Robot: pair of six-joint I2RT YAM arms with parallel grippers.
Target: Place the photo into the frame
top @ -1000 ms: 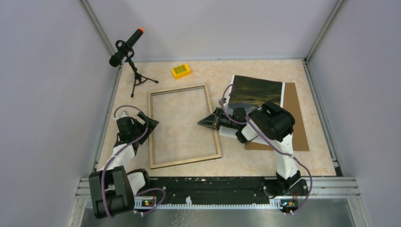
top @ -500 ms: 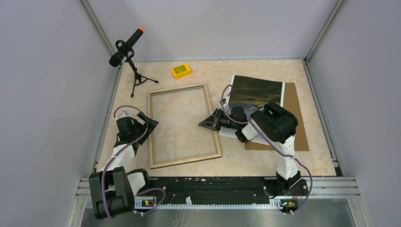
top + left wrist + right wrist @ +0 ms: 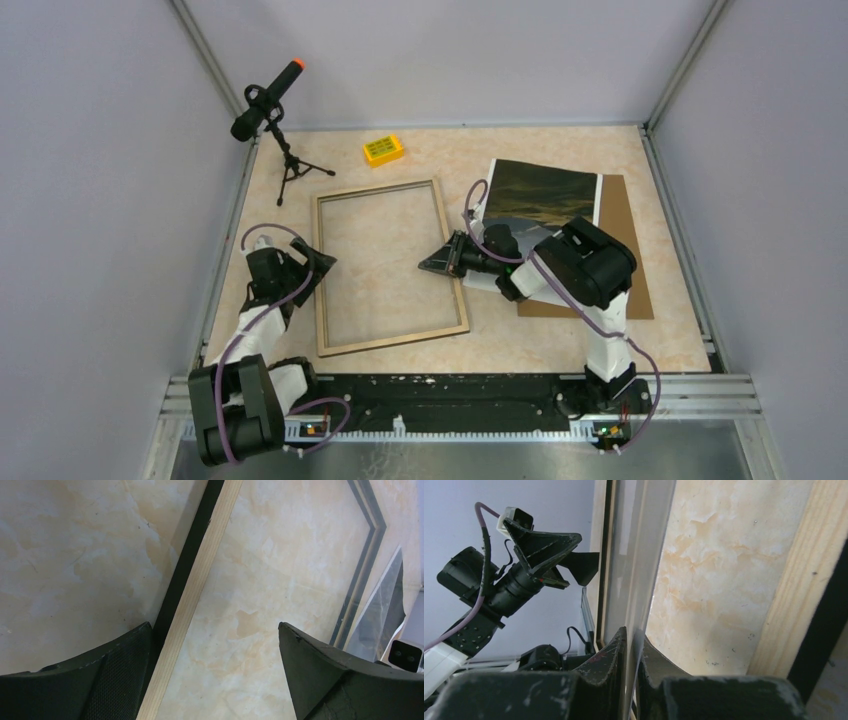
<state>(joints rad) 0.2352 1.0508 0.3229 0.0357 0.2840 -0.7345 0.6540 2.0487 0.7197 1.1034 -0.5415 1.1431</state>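
Fingers (image 3: 609, 655) of the right gripper (image 3: 441, 262) pinch the raised edge of a clear pane (image 3: 639, 545) above the right rail of the frame (image 3: 392, 340). The left gripper (image 3: 215, 680) hangs astride the left rail with its fingers wide apart, touching nothing that shows.

The pane apparently has to lie flat in the recess before the print goes on top. It should go down slowly and level, its edge square to the rail, because a sheet this thin and slick may flex, slide or ride up on the wood.

The marbled beige desk (image 3: 520, 345) is smooth and matte. The frame lies back up, an open rectangle of pale, grainy wood with a black outer edge. To its right a flat brown hardboard sheet (image 3: 630, 250) carries the photo (image 3: 540, 190), a thin print of dark and golden mountains with a white border and a slight sheen. The right arm hides the photo's near part, and it is not yet in the frame.
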